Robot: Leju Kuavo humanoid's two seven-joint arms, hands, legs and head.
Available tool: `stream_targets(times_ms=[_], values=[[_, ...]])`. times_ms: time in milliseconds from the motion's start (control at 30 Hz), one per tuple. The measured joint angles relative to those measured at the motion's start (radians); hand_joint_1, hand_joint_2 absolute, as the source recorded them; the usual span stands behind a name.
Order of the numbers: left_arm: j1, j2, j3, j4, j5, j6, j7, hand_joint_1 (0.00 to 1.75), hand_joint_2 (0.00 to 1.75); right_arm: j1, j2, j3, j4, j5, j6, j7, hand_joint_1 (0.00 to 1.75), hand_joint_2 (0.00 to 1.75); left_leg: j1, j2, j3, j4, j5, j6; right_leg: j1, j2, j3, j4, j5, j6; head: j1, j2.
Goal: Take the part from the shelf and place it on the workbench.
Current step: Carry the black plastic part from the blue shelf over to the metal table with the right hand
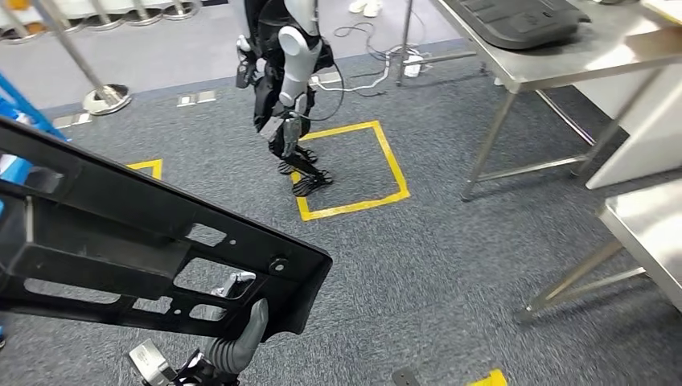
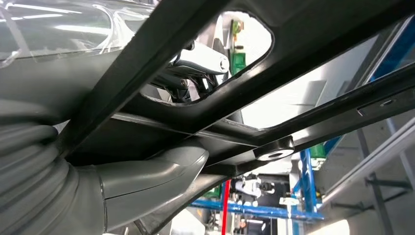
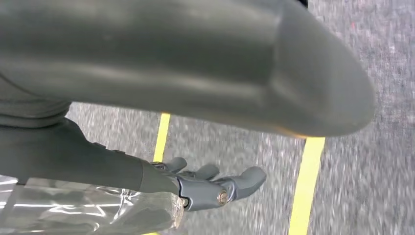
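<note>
Evidently the part is off the shelf and being carried: the large black plastic frame panel with cut-out windows hangs over the grey carpeted floor, slanting across the near left of the head view, well apart from any bench. Beyond it stand the long stainless-steel workbench, with a dark moulded panel lying on its top, and a second steel bench at the right edge; one of these is presumably the drop-off, though I cannot say which. Another humanoid robot stands at the corner of a yellow taped floor square. The left hand grasps the frame panel at its lower rim, a grey finger curling up over the edge; in the left wrist view the thick grey thumb lies against a bar from beneath, which likely keeps the wide piece from swinging. The right hand hangs over the carpet, its fingers spread and loose, grasping nothing. Judging by this, transport is underway and placement not yet begun.
</note>
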Motion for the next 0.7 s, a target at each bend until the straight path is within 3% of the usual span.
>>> stream_targets(times_ms=[67, 133, 200, 267, 300, 333, 400, 467, 500, 567, 633, 700], values=[[-0.002, -0.001, 0.001, -0.003, -0.001, -0.001, 0.001, 1.75, 1.75, 0.003, 0.001, 0.000, 0.000, 0.000, 0.000, 0.002, 0.00, 0.00, 0.001, 0.018, 0.005, -0.016, 0.011, -0.002, -0.004, 0.006, -0.005, -0.003, 0.006, 0.013, 0.000, 0.000], [-0.004, -0.004, 0.001, -0.007, -0.003, -0.004, 0.002, 1.75, 1.75, 0.003, 0.001, 0.000, 0.000, -0.001, 0.000, 0.004, 0.00, 0.00, 0.007, 0.041, 0.017, -0.042, 0.028, -0.005, 0.001, -0.042, -0.022, 0.028, -0.021, 0.023, 0.003, 0.000], [-0.002, -0.006, 0.001, -0.008, -0.004, -0.006, 0.004, 1.75, 1.75, -0.002, 0.001, 0.000, 0.000, -0.001, 0.000, 0.005, 0.00, 0.00, 0.011, 0.069, 0.022, -0.054, 0.035, -0.004, 0.002, -0.102, -0.071, 0.137, -0.085, 0.032, 0.006, 0.000], [0.000, -0.006, 0.000, -0.009, -0.005, -0.007, 0.005, 1.75, 1.75, -0.005, 0.001, 0.000, 0.000, -0.001, 0.000, 0.006, 0.00, 0.00, 0.012, 0.101, 0.021, -0.054, 0.035, -0.005, -0.007, -0.118, -0.119, 0.248, -0.128, 0.045, 0.007, 0.000], [0.000, -0.006, 0.000, -0.009, -0.007, -0.008, 0.006, 1.75, 1.75, -0.005, 0.001, 0.000, 0.000, -0.001, 0.000, 0.007, 0.00, 0.00, 0.014, 0.116, 0.021, -0.053, 0.034, -0.007, -0.012, -0.121, -0.120, 0.257, -0.123, 0.052, 0.007, 0.000], [0.000, -0.006, 0.000, -0.009, -0.008, -0.009, 0.006, 1.75, 1.75, -0.004, 0.001, 0.001, 0.000, -0.002, 0.000, 0.008, 0.00, 0.00, 0.018, 0.129, 0.022, -0.051, 0.032, -0.011, -0.017, -0.127, -0.100, 0.226, -0.102, 0.060, 0.007, 0.000], [0.000, -0.006, 0.000, -0.009, -0.009, -0.011, 0.007, 1.75, 1.75, -0.005, 0.001, 0.001, 0.000, -0.002, 0.000, 0.008, 0.00, 0.00, 0.022, 0.152, 0.021, -0.039, 0.022, -0.026, -0.024, -0.169, -0.022, 0.090, -0.045, 0.075, 0.008, 0.000], [-0.001, -0.006, 0.001, -0.009, -0.010, -0.013, 0.010, 1.75, 1.75, -0.007, 0.002, 0.000, 0.000, -0.002, 0.000, 0.010, 0.00, 0.00, 0.019, 0.169, 0.018, -0.021, 0.009, -0.044, -0.024, -0.201, 0.025, 0.003, -0.020, 0.069, 0.009, 0.000], [-0.001, -0.006, 0.002, -0.009, -0.010, -0.014, 0.012, 1.75, 1.75, -0.007, 0.002, 0.000, -0.001, -0.002, 0.000, 0.012, 0.00, 0.00, 0.016, 0.176, 0.018, -0.017, 0.005, -0.050, -0.022, -0.202, 0.027, -0.005, -0.022, 0.060, 0.008, 0.000], [-0.001, -0.007, 0.001, -0.009, -0.010, -0.016, 0.013, 1.75, 1.75, -0.005, 0.001, 0.000, -0.001, -0.004, 0.000, 0.013, 0.00, 0.00, 0.019, 0.189, 0.020, -0.016, 0.002, -0.058, -0.020, -0.178, 0.020, -0.002, -0.019, 0.040, 0.005, 0.000], [-0.002, -0.008, 0.001, -0.009, -0.011, -0.017, 0.013, 1.75, 1.75, -0.003, 0.000, 0.000, -0.001, -0.010, 0.000, 0.010, 0.00, 0.00, 0.026, 0.163, 0.009, 0.020, -0.030, -0.063, -0.020, -0.158, 0.015, -0.003, -0.014, 0.027, 0.004, 0.000], [-0.001, -0.009, 0.000, -0.008, -0.012, -0.018, 0.011, 1.75, 1.75, -0.002, -0.001, -0.002, -0.001, -0.026, 0.000, -0.004, 0.00, 0.00, 0.027, 0.114, -0.041, 0.142, -0.103, -0.063, -0.019, -0.137, 0.009, -0.004, -0.009, 0.018, 0.002, 0.000]])
